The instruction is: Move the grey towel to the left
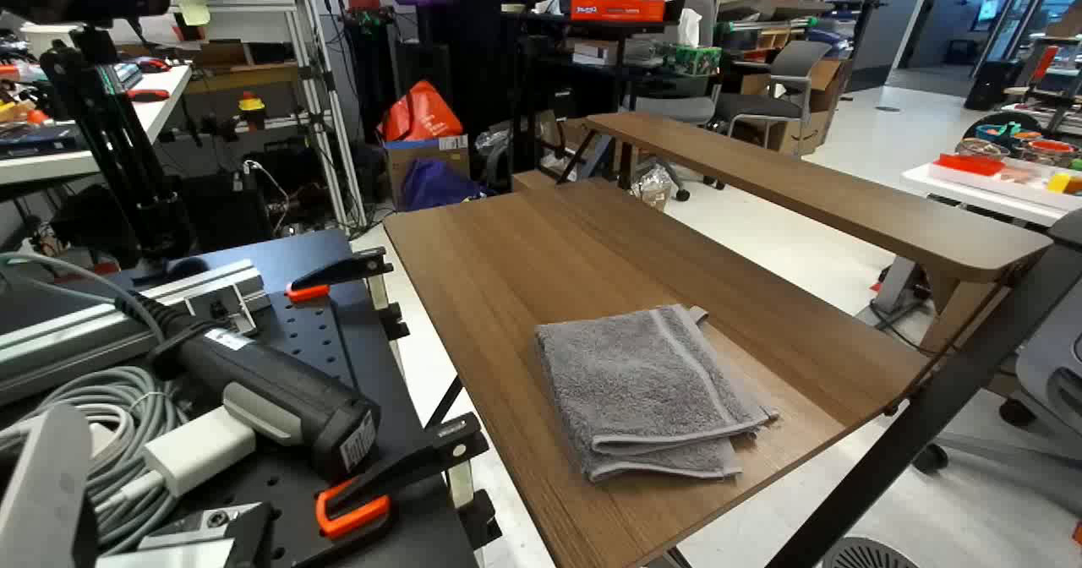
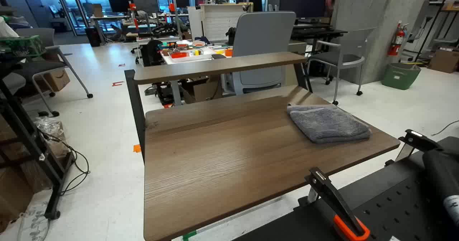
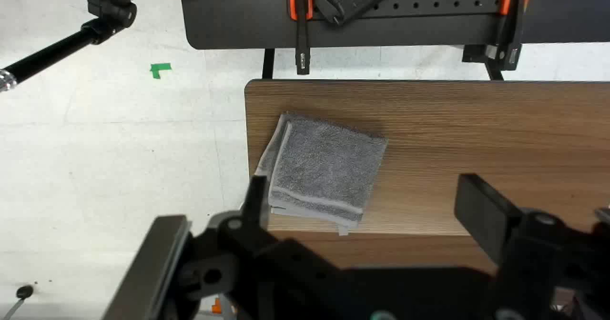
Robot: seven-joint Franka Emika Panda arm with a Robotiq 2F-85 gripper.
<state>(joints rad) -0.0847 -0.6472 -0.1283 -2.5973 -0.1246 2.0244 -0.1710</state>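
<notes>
The grey towel (image 1: 642, 382) lies folded in layers, flat on the brown wooden table (image 1: 507, 255). It shows in an exterior view (image 2: 330, 122) near one end of the table. In the wrist view the towel (image 3: 329, 163) lies near the table's left edge, with its lower left corner partly behind a finger. My gripper (image 3: 364, 183) is wide open and empty, high above the table. Its left finger overlaps the towel's edge in the picture and its right finger is over bare wood. The gripper does not show in either exterior view.
A raised wooden shelf (image 1: 811, 188) runs along one long side of the table. A black perforated bench (image 3: 238, 20) runs along the opposite side, with orange-black clamps (image 3: 301, 25) reaching toward the table. A black scanner-like device (image 1: 270, 382) and coiled cables (image 1: 127, 416) lie on that bench.
</notes>
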